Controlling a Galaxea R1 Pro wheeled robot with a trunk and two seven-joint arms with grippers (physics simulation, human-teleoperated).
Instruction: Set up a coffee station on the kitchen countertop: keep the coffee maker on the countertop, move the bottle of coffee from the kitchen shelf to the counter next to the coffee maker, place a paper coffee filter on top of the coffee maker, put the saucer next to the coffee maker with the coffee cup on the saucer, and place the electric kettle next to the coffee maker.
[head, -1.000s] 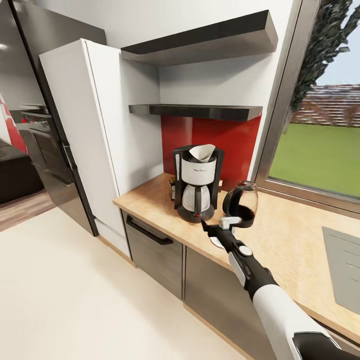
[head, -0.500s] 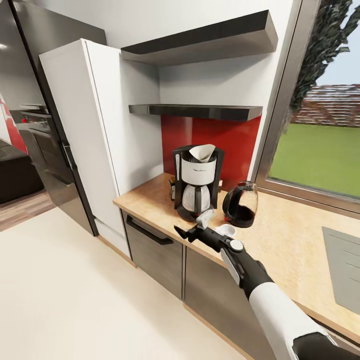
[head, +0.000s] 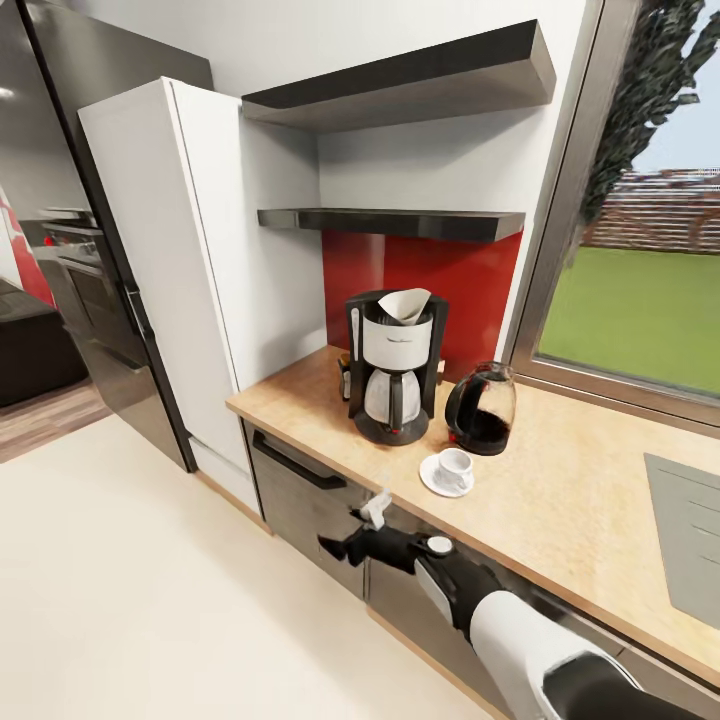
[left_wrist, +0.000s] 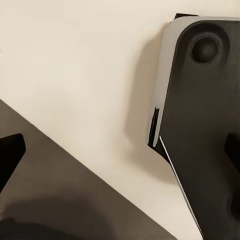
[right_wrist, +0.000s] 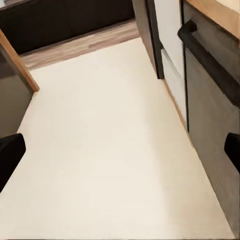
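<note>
Coffee things sit together on the bench (head: 560, 470).
The coffee cup (head: 455, 468) stands on the saucer (head: 432, 480), between coffee maker (head: 394, 366) and electric kettle (head: 481, 408). The right gripper (head: 345, 530) hangs low, fingers spread, holding nothing.

Head view high over countertop (head: 560, 480); wrist views low, floorward (right_wrist: 110, 150).

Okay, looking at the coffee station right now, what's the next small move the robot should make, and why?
Probably just finish lowering the right gripper away from the countertop. The paper filter sits on the coffee maker, the electric kettle stands beside it, and the coffee cup rests on the saucer.
</note>
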